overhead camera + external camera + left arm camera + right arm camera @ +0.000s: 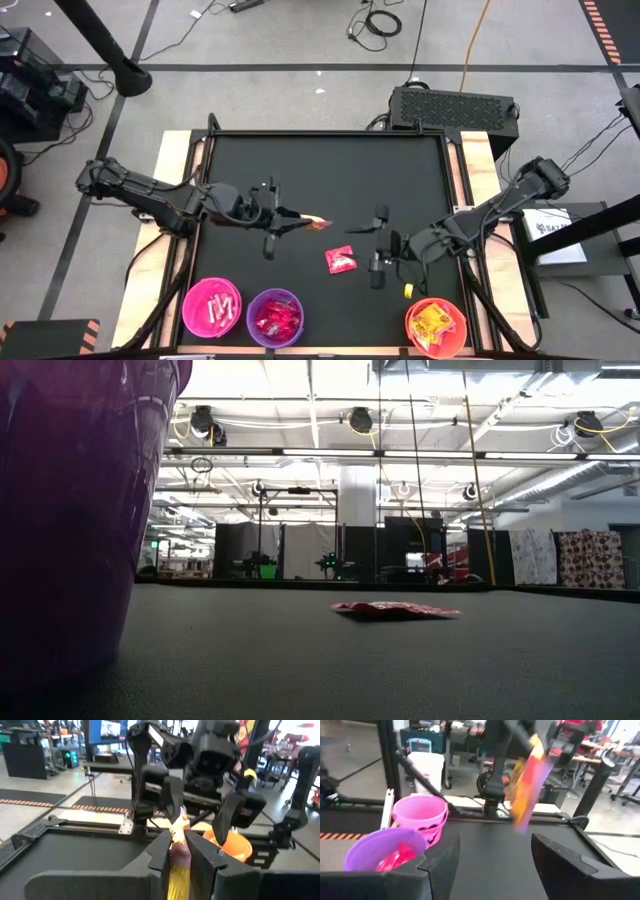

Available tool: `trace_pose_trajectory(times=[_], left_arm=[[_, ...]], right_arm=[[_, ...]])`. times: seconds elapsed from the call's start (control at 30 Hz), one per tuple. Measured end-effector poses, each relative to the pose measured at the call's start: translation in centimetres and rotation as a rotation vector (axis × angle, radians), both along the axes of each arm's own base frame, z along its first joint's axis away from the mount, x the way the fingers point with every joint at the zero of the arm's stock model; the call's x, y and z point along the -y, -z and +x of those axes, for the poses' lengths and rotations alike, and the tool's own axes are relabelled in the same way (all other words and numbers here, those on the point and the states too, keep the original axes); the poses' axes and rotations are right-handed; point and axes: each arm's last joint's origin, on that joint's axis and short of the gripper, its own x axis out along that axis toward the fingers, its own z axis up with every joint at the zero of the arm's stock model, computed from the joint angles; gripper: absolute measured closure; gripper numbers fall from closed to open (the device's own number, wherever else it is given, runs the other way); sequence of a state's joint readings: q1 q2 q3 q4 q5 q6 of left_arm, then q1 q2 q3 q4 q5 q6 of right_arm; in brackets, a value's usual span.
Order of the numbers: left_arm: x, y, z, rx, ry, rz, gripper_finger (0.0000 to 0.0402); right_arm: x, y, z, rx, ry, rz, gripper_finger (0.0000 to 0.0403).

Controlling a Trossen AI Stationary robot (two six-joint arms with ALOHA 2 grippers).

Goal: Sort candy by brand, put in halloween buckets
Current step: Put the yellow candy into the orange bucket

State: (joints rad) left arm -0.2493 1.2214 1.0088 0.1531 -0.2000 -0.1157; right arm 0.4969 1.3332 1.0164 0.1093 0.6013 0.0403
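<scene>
My left gripper hovers level over the table's middle, shut on a yellow, orange and pink candy packet. Facing it from the right, my right gripper stands open; its fingers are still a short way from the packet's free end. A red candy packet lies flat on the black table between the two grippers and also shows in the low view. The pink bucket, purple bucket and orange bucket stand along the near edge, each with candy inside. My left gripper pinches one end of the packet between its two fingers, coming level from the table's left. The packet stands on edge and sticks out past the fingertips toward my right gripper, lifted clear of the table.
A small yellow part of my right arm shows just beyond the orange bucket. The purple bucket fills the low view's left side. A black box sits beyond the far edge. Bare black mat spreads across the far half.
</scene>
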Motion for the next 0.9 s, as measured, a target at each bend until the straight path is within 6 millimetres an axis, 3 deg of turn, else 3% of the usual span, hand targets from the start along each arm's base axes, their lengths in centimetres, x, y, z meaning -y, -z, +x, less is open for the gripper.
trace_pose_trajectory(times=[0.23, 0.63, 0.9], left_arm=[[0.3, 1.0, 1.0, -0.032, 0.01, 0.026, 0.0343], [0.5, 0.9, 1.6, 0.03, 0.019, 0.019, 0.0343], [1.0, 1.7, 3.2, 0.069, 0.046, 0.01, 0.0344]], right_arm=[[1.0, 0.5, 1.8, 0.044, 0.051, -0.017, 0.0147], [2.3, 0.8, 2.7, 0.029, 0.0, -0.006, 0.0147], [2.4, 0.2, 3.0, 0.085, -0.049, -0.027, 0.0185]])
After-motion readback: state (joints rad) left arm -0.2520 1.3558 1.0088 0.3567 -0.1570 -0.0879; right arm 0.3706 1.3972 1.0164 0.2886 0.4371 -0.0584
